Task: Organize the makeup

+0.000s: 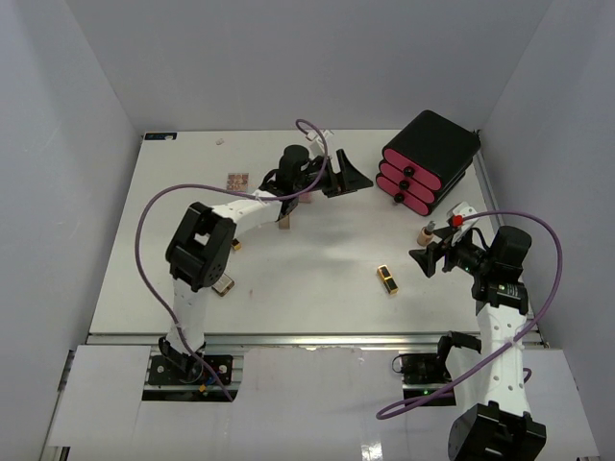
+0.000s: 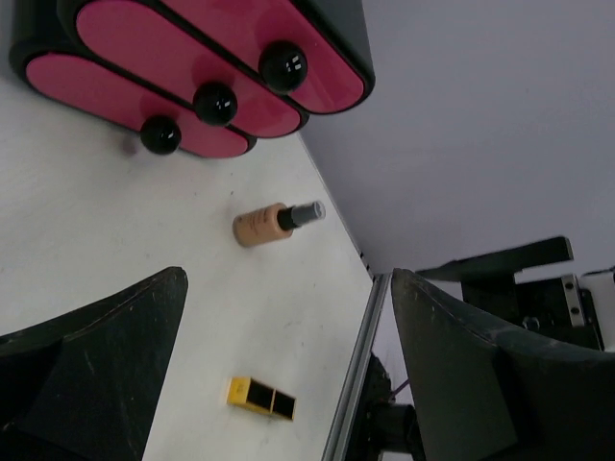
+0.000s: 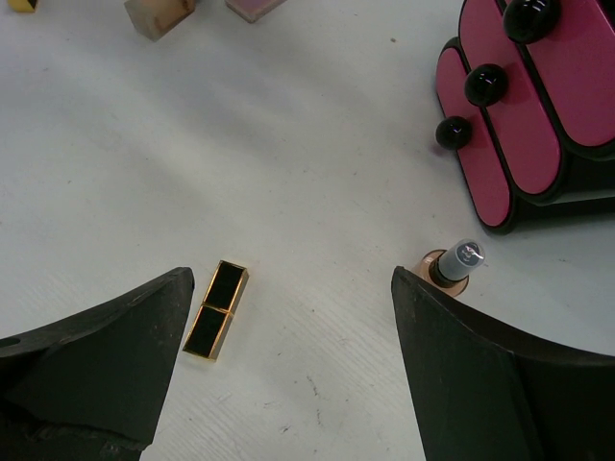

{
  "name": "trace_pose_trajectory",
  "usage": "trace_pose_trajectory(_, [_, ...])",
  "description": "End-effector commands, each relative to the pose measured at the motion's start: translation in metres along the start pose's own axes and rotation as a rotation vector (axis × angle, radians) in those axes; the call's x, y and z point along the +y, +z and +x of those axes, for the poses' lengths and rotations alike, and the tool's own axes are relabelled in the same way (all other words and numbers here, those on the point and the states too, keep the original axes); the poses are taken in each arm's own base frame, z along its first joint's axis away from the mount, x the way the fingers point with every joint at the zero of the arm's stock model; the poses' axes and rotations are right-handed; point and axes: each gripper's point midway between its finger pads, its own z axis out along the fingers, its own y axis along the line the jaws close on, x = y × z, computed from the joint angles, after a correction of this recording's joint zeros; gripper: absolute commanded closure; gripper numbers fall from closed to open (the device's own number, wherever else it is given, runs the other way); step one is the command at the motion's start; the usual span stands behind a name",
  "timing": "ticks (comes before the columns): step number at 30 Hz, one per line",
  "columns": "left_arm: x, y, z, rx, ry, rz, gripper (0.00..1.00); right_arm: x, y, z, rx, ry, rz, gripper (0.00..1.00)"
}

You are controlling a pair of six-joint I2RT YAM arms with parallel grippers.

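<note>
Black-and-gold lipstick (image 3: 216,309) lies flat on the desk (image 1: 307,279), tan bottle (image 3: 449,264) upright near the pink-drawered box (image 1: 428,158), while left end effector (image 1: 344,178) and right end effector (image 1: 430,257) hang wide open, gripping nothing.

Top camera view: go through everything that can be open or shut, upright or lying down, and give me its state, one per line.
Black box: its three pink drawers are all shut.
Tan bottle: standing upright, cap on.
Lipstick: lying flat on the table, closed.
Left gripper: jaws open, holding nothing.
Right gripper: jaws open, holding nothing.
</note>
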Motion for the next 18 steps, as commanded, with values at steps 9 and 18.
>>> trace_pose_trajectory(9, [-0.005,0.108,-0.025,-0.141,-0.098,0.072,0.02,-0.02,-0.006,-0.026,-0.048,-0.008,0.112,0.07])
trace_pose_trajectory(18, [-0.012,0.134,-0.036,-0.211,-0.161,0.101,0.13,-0.02,-0.004,-0.026,-0.048,0.002,0.109,0.05])
